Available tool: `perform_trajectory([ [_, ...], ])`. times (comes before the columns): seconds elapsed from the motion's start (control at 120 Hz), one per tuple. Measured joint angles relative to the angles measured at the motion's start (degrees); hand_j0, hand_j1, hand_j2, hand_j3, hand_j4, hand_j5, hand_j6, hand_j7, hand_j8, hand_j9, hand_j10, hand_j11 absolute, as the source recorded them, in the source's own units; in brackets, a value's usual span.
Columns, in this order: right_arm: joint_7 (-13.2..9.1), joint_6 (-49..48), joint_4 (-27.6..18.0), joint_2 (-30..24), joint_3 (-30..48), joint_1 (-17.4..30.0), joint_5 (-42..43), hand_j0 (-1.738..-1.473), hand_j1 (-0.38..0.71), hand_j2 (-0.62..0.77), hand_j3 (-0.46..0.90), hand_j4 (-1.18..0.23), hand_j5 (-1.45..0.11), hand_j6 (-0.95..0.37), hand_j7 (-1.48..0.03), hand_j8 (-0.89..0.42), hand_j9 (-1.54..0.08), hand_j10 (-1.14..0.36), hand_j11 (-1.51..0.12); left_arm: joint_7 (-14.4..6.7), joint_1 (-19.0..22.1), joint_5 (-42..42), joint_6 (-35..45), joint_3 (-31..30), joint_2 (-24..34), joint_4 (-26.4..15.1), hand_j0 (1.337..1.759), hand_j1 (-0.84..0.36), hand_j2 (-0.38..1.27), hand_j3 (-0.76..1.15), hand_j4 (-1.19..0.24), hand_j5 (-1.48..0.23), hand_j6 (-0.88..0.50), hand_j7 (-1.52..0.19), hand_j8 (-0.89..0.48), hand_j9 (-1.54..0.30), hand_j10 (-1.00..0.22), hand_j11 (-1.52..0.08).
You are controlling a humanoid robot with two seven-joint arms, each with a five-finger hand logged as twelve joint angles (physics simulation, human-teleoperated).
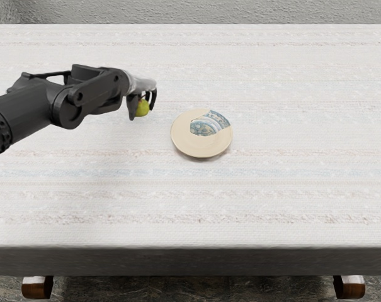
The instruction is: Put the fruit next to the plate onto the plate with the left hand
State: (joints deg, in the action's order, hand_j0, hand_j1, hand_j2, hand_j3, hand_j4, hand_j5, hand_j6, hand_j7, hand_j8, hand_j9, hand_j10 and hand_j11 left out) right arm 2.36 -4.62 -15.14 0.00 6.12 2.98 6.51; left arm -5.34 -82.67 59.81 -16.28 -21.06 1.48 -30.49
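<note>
Left hand (138,94) is gripping the fruit (143,109), fingers curling round it, at approx. 9 o'clock of the plate (193,147), near but apart. Fruit is appearing small, round, light, prob. smooth. Recommended hold: across the middle w/ opposing fingers, guarding against roll-out.

Left arm (45,104) enters from 9 o'clock edge, dark forearm stretched toward 3 o'clock, rising slightly toward 2 o'clock. Wrist straight, pale grey section at its end. Left hand (142,95) palm down, fingers (153,98) hooked toward 6 o'clock, closed around small yellow-green fruit (143,109).
</note>
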Motion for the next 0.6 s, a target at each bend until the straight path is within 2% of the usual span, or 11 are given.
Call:
perform_trajectory([
  [0.167,0.0,0.0,0.1,0.0,0.0,0.0,0.0,-1.658,-0.31,-0.01,0.00,-0.03,-0.04,-0.03,-0.04,-0.03,-0.04,-0.03,-0.04,-3.1,-1.6,0.0,0.2,1.2,3.9,-6.6,1.652,-0.34,0.34,0.00,-0.59,-1.02,-0.37,-0.98,-0.45,-1.00,-0.73,-1.00],
  [0.308,0.0,0.0,0.0,0.0,0.0,0.0,0.0,-1.658,-0.31,-0.01,0.00,-0.03,-0.04,-0.03,-0.04,-0.03,-0.04,-0.03,-0.04,-5.3,-2.1,0.0,0.1,2.3,4.0,-11.3,1.652,-0.34,0.34,0.00,-0.58,-1.04,-0.36,-0.99,-0.44,-1.01,-0.74,-1.01],
  [0.442,0.0,0.0,0.0,0.0,0.0,0.0,0.0,-1.658,-0.31,-0.01,0.00,-0.03,-0.04,-0.03,-0.04,-0.03,-0.04,-0.03,-0.04,-6.3,-3.2,-0.1,0.1,3.4,3.7,-13.8,1.651,-0.35,0.35,0.00,-0.56,-1.05,-0.35,-1.00,-0.43,-1.02,-0.74,-1.02],
  [0.6,0.1,0.0,0.1,0.0,0.0,0.0,0.0,-1.658,-0.31,-0.01,0.00,-0.03,-0.04,-0.03,-0.04,-0.03,-0.04,-0.03,-0.04,-6.6,-4.5,-0.1,0.1,4.4,3.4,-15.0,1.651,-0.36,0.35,0.00,-0.56,-1.06,-0.35,-1.00,-0.43,-1.02,-0.74,-1.02],
])
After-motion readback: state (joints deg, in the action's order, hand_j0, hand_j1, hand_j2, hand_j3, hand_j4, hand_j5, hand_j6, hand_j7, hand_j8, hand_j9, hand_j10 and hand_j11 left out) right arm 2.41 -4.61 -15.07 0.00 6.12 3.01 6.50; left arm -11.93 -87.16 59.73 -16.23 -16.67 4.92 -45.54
